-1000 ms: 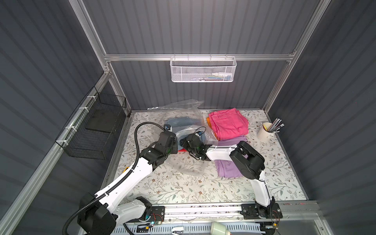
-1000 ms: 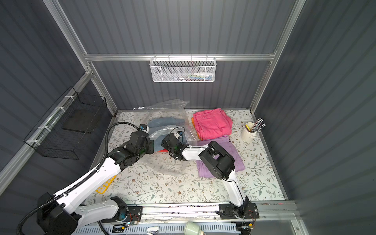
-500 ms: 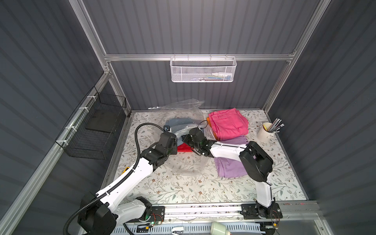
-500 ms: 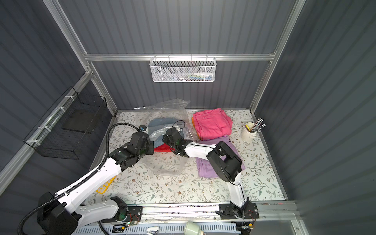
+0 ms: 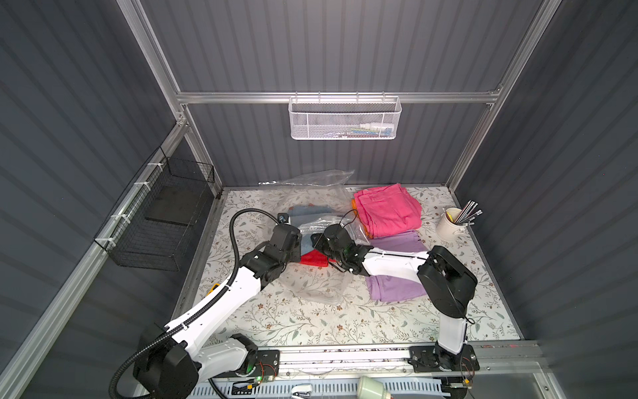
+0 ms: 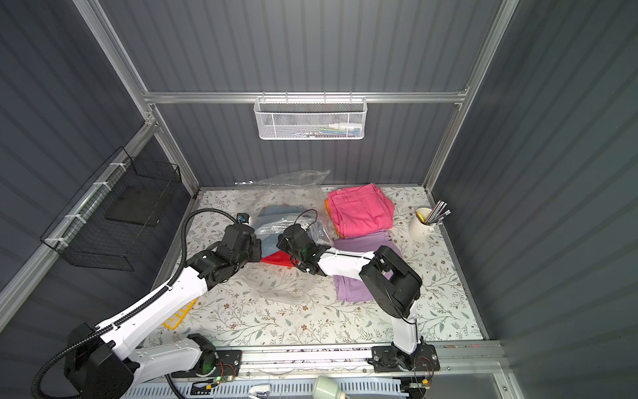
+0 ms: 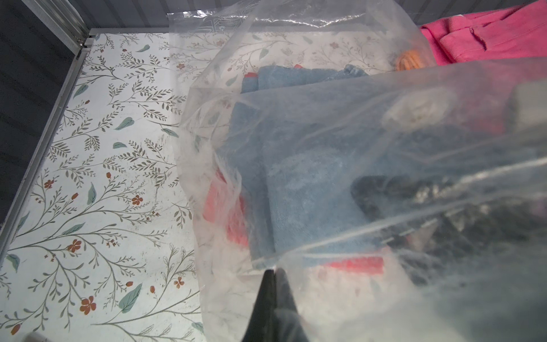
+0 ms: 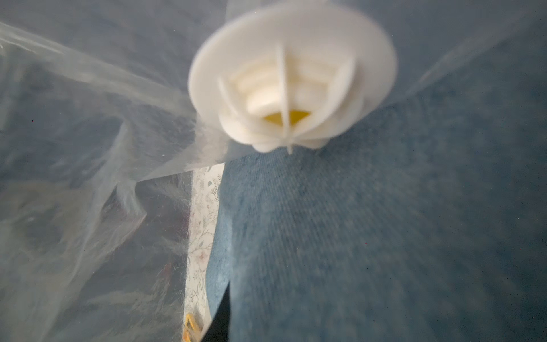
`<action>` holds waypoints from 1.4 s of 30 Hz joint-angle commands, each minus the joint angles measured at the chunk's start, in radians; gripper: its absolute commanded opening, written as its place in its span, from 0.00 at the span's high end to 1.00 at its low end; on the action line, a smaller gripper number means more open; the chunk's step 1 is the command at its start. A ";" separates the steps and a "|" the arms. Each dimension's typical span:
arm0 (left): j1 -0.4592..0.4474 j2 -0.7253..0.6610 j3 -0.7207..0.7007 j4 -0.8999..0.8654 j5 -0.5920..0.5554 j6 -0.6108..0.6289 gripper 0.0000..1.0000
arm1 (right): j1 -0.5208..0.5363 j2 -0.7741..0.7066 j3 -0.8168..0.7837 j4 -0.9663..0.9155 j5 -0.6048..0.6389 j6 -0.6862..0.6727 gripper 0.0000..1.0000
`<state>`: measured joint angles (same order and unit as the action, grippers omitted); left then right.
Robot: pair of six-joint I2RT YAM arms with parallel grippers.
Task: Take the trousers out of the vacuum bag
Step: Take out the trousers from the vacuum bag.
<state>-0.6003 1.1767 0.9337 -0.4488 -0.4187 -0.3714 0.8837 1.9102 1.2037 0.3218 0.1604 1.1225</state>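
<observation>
The clear vacuum bag (image 5: 310, 186) lies crumpled mid-table, its mouth toward the front. My left gripper (image 7: 274, 271) is shut on a fold of the bag's plastic. My right gripper (image 5: 317, 241) reaches inside the bag and is shut on the light blue trousers (image 8: 384, 237); only one dark finger (image 8: 222, 314) shows beside the cloth. The white valve disc (image 8: 291, 80) hangs just above. Red trousers (image 5: 314, 259) lie under the blue ones between both grippers. Hot pink trousers (image 5: 388, 210) sit stacked on orange trousers (image 7: 410, 60) outside the bag, with lilac trousers (image 5: 393, 286) nearer the front.
A cream cup of pens (image 5: 450, 226) stands at the right edge. On the left wall hangs a black wire basket (image 5: 162, 214), on the back wall a white mesh basket (image 5: 345, 119). A yellow piece (image 6: 177, 316) lies under my left arm.
My right gripper has closed on the blue cloth and its arm has shifted to the right. More of the red trousers shows between the grippers. The left gripper has stayed shut on the bag.
</observation>
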 commanded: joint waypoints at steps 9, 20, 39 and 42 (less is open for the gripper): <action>0.010 -0.024 0.017 -0.030 -0.020 -0.018 1.00 | -0.003 -0.025 0.186 -0.011 -0.076 -0.138 0.94; 0.010 0.028 0.085 -0.020 0.024 -0.029 1.00 | 0.105 -0.097 -0.014 0.069 -0.004 -0.095 0.94; 0.005 0.017 0.147 -0.100 0.019 -0.081 1.00 | -0.021 -0.059 -0.075 0.083 -0.199 -0.262 0.95; 0.001 0.023 0.164 -0.099 0.028 -0.092 1.00 | -0.011 -0.068 -0.060 0.076 -0.220 -0.297 0.95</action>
<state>-0.5949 1.2045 1.0542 -0.5331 -0.3988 -0.4355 0.8619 1.8568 1.0981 0.3721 -0.0124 0.9138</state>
